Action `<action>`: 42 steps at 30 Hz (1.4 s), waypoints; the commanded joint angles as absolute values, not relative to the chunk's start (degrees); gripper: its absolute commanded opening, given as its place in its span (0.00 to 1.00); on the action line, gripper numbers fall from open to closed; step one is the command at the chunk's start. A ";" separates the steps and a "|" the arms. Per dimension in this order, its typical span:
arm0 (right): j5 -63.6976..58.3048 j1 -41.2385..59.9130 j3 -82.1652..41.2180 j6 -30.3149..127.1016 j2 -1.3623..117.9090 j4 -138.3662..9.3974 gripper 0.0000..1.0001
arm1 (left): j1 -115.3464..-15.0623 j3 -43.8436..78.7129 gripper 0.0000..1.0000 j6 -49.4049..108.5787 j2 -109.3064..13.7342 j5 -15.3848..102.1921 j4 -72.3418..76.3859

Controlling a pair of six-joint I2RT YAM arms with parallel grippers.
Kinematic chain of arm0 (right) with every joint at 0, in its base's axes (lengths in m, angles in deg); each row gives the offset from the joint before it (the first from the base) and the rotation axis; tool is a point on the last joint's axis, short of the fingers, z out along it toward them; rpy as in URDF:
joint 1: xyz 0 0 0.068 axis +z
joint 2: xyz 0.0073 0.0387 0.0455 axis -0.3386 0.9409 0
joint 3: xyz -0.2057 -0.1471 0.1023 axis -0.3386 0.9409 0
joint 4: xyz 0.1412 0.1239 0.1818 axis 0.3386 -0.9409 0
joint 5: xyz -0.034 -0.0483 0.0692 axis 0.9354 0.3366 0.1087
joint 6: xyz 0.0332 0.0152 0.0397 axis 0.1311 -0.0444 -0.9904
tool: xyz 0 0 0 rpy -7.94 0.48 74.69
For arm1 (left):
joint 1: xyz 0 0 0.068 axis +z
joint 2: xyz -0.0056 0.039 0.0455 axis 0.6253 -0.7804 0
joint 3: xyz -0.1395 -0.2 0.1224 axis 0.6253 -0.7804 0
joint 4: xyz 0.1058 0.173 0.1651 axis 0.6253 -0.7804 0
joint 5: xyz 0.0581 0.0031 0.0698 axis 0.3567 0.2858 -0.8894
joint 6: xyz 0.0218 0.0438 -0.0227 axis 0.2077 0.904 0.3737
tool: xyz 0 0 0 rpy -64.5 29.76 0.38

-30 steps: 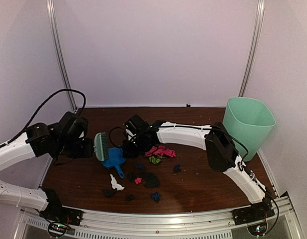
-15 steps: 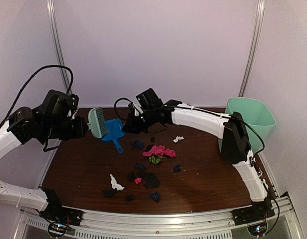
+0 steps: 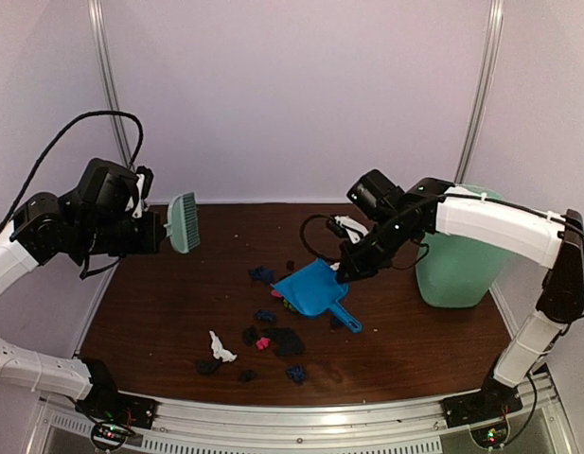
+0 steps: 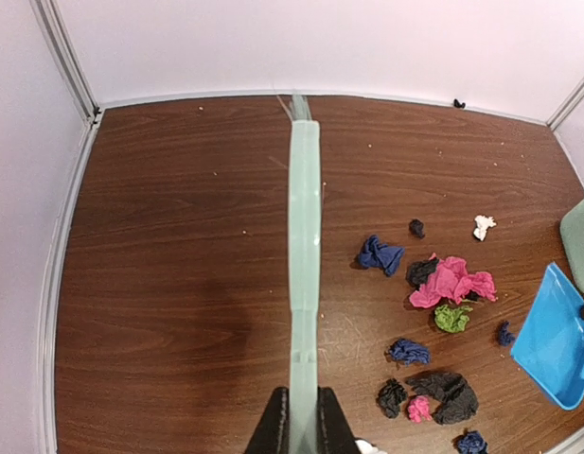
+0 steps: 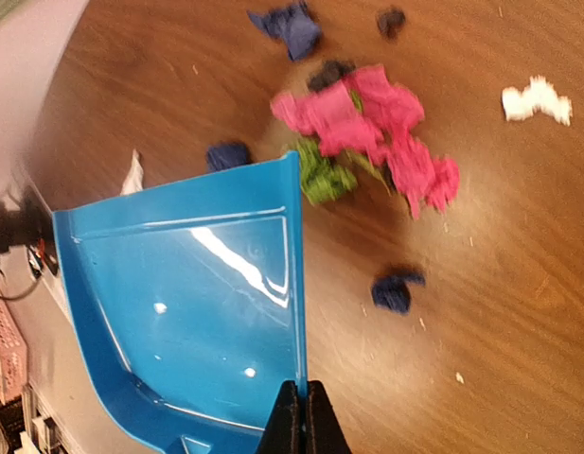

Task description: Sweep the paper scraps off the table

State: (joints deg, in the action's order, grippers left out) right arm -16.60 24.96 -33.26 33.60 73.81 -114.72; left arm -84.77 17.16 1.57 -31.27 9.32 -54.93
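Note:
The paper scraps lie in a loose cluster mid-table: black, dark blue and pink wads (image 3: 273, 338), a blue wad (image 3: 262, 275) and a white one (image 3: 221, 348). The left wrist view shows the pink wads (image 4: 452, 281), and the right wrist view shows them too (image 5: 367, 123). My left gripper (image 3: 157, 236) is shut on the handle of the mint-green brush (image 3: 184, 223), held in the air at far left; the brush also shows in the left wrist view (image 4: 304, 265). My right gripper (image 3: 351, 267) is shut on the side wall of the blue dustpan (image 3: 310, 288), held tilted above the pink scraps; the pan looks empty (image 5: 187, 312).
The mint-green bin (image 3: 462, 270) stands at the right, partly behind my right arm. The brown table (image 3: 150, 322) has a silver rail (image 3: 301, 416) along its near edge and white walls on the other sides. A white scrap (image 5: 536, 99) lies apart near the back.
My right arm lifted the dustpan off the table and swung it right, over the pink scraps. My left arm lifted the brush up and back to the left.

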 commanded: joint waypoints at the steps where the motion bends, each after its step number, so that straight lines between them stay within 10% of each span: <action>1: -13.03 25.39 -23.95 37.11 66.19 -119.29 0.00 | -84.41 18.44 0.00 6.53 -32.94 10.58 -50.15; 16: -12.84 29.49 4.95 36.30 49.16 -102.46 0.00 | -84.32 16.37 0.00 12.67 -39.35 17.89 -42.86; 35: -14.81 30.31 5.63 42.95 63.99 -101.01 0.00 | -84.32 12.28 0.00 12.46 -36.94 17.66 -42.36; 42: -13.10 30.31 3.12 43.10 67.14 -99.58 0.17 | -84.32 12.06 0.00 12.66 -37.45 16.79 -42.16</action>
State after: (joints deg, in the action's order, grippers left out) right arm -14.52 30.01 5.58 42.19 65.42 -101.32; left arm -84.75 12.38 12.54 -37.94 17.93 -45.47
